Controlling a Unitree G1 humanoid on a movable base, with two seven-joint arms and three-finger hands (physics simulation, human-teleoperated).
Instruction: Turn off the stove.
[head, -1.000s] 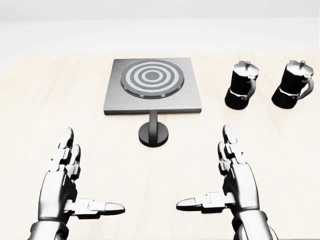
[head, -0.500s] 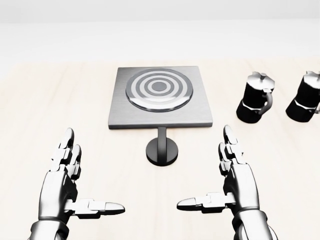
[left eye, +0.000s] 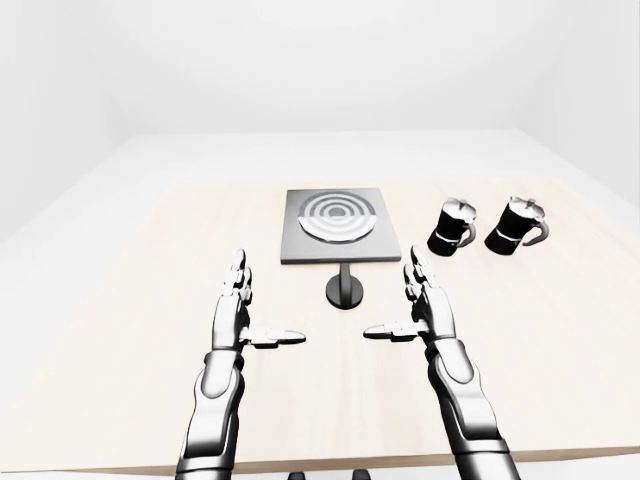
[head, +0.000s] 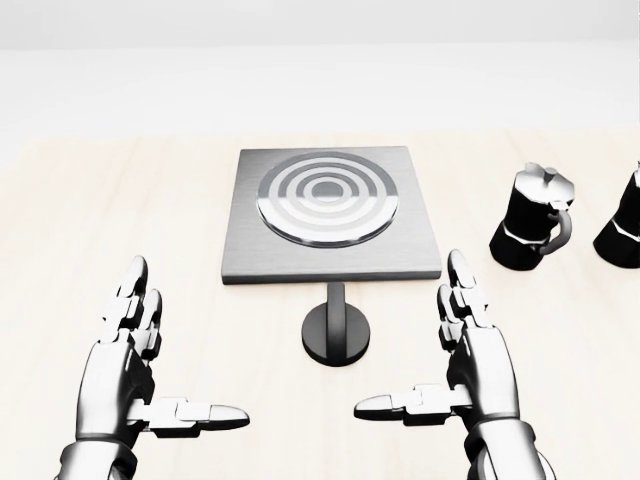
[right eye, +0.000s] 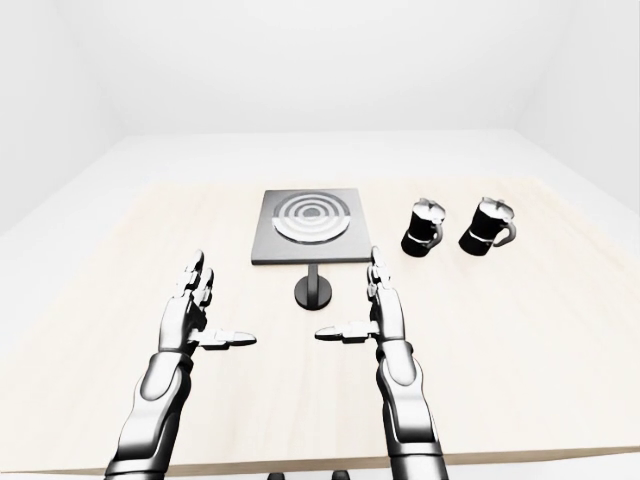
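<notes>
Flanking stove knob (head: 336, 335), spread left hand (head: 125, 375), right hand (head: 470, 372).

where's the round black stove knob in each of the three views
Left-eye view: knob just right of centre, under the stove plate.
Head view: knob low centre, between both hands.
Right-eye view: knob at centre.
Shared landmark: the nearer moka pot, right of the stove plate.
</notes>
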